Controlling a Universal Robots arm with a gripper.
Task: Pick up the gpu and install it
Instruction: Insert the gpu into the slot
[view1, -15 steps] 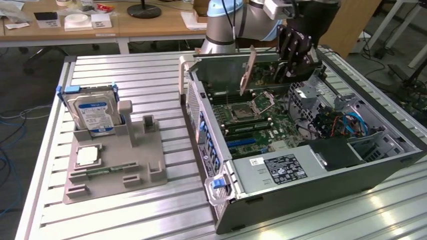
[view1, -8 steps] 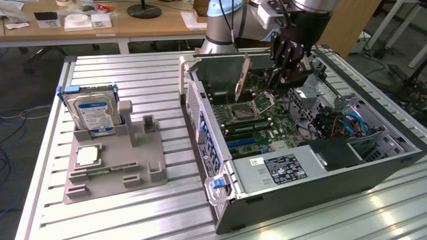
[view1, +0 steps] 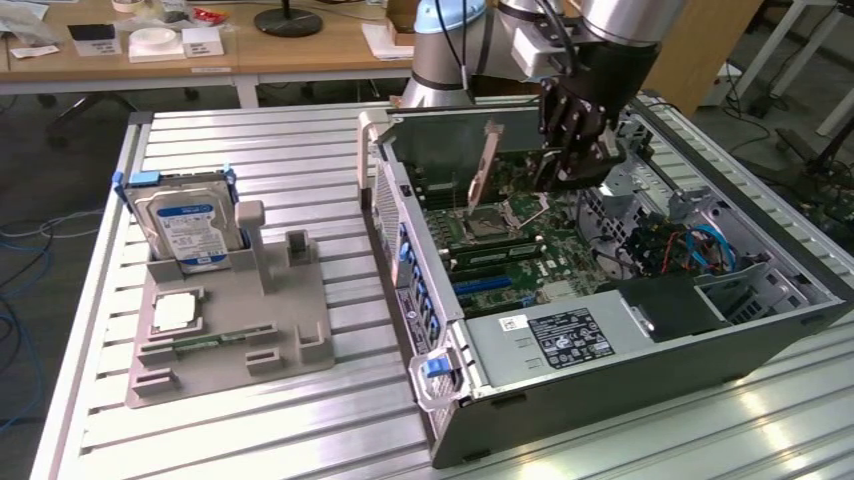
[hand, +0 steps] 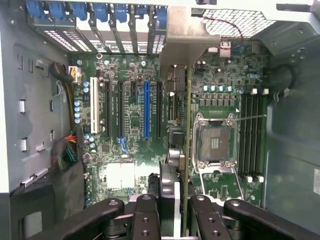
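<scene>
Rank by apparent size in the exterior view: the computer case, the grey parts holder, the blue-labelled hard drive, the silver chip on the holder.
Largest to smallest:
1. computer case
2. grey parts holder
3. hard drive
4. silver chip
The gaps are clear, with no close calls.

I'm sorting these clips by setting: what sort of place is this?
Probably a robotics lab: a robot arm reaches into an open computer case on a slotted metal table, with desks behind.

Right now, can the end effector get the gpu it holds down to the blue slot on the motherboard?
Probably yes. The end effector is shut on the gpu over the open case; the blue slot lies bare, no card or cable across it.
</scene>
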